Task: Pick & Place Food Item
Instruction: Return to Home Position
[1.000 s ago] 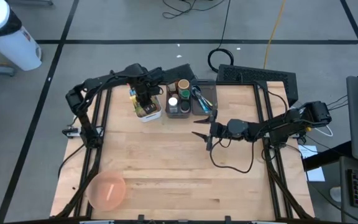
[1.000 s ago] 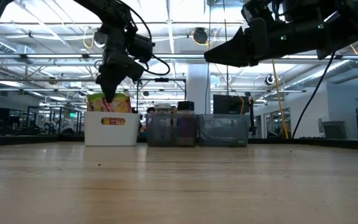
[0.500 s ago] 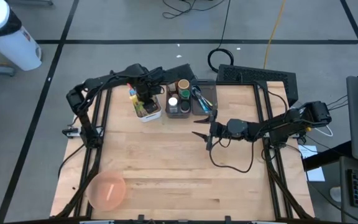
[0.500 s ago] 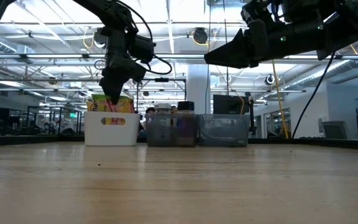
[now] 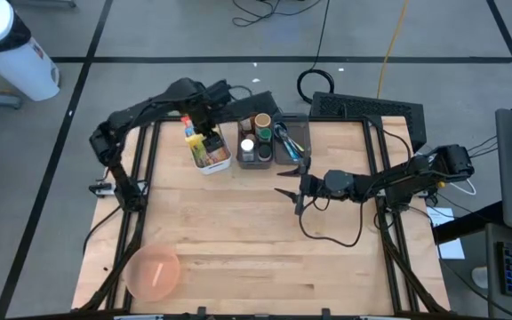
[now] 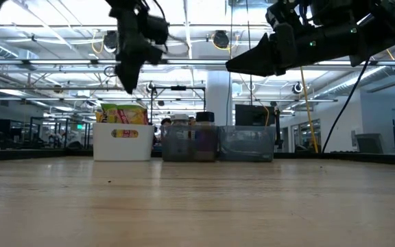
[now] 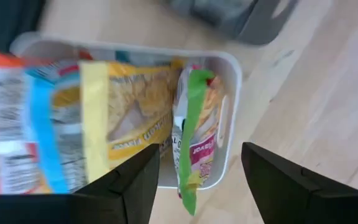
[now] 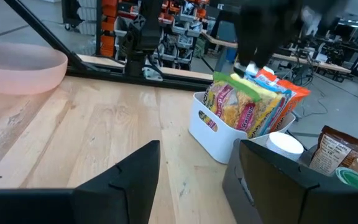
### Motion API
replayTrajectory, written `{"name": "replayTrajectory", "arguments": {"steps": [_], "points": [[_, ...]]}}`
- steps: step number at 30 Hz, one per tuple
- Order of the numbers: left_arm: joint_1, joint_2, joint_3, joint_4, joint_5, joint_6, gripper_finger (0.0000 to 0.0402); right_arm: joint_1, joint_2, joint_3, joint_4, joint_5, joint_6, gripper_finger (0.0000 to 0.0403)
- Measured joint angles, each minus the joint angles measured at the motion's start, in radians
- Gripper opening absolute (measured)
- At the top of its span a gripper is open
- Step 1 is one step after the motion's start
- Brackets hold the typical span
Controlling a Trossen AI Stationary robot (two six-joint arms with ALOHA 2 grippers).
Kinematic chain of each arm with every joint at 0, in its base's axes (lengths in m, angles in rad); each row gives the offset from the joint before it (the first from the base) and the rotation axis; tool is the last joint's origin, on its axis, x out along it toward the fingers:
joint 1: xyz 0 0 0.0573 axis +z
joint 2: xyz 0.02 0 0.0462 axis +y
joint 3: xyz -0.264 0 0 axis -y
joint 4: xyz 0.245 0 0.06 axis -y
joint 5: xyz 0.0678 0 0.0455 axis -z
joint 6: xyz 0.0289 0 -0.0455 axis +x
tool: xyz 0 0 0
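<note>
Risen above white bin (image 6: 122, 145); left claw (image 6: 127, 86) spread, empty | right claw (image 5: 299, 186) over counter (image 5: 238, 240), likewise | risk: withdrawal clipping protruding green noodle pack (image 7: 194, 124)

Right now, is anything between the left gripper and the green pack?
No, nothing visible. The left gripper hangs open above the white bin, only air between it and the green pack, which stands in the bin beside a yellow pack. The right gripper hovers over mid-table.
</note>
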Motion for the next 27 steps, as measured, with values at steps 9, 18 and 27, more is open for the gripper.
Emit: {"name": "replayTrajectory", "arguments": {"steps": [9,18,27], "points": [[-0.002,-0.298,-0.043,0.155,0.016,0.010,0.0237,0.000,0.000,0.000,-0.014,0.003,-0.016,0.0212],[-0.046,-0.749,-0.430,0.555,0.054,-0.086,0.0237,0.000,0.000,0.000,-0.014,0.003,-0.034,0.0212],[-0.137,-1.145,-0.886,0.832,0.054,-0.240,0.0237,0.000,0.000,0.000,0.001,0.004,-0.034,0.0212]]}}
